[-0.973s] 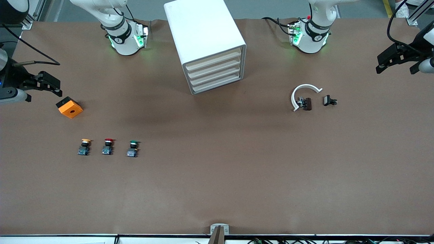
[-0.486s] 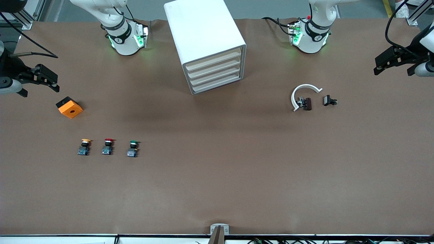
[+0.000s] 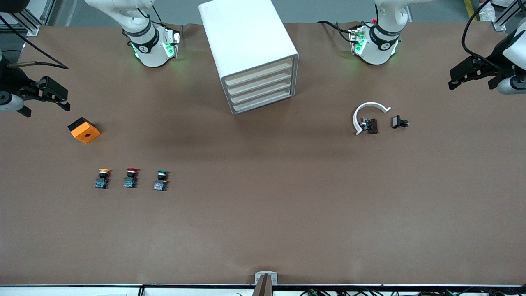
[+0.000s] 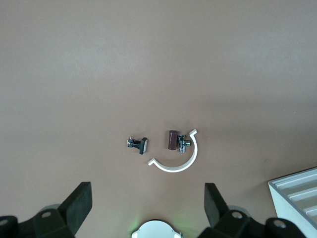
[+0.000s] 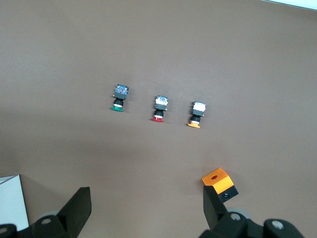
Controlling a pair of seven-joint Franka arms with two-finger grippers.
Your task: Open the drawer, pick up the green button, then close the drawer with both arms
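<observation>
The button [image 3: 161, 180] stands on the tabletop [image 3: 263, 213] — green cap up, at the row's cabinet-side end. All drawers [image 3: 259, 91] shut. Left pincer [image 3: 468, 74] and right pincer [image 3: 51, 93] — both released, over the tabletop's ends.

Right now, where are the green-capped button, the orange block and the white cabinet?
green-capped button [image 3: 161, 179]: front view, on its black body.
orange block [image 3: 84, 130]: front view, on its top face.
white cabinet [image 3: 242, 35]: front view, on its top panel.

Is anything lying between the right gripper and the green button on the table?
The orange block lies on the table roughly between the right gripper and the green button, with the yellow button and red button beside it. The raised, open-jawed gripper could pass over them.
</observation>
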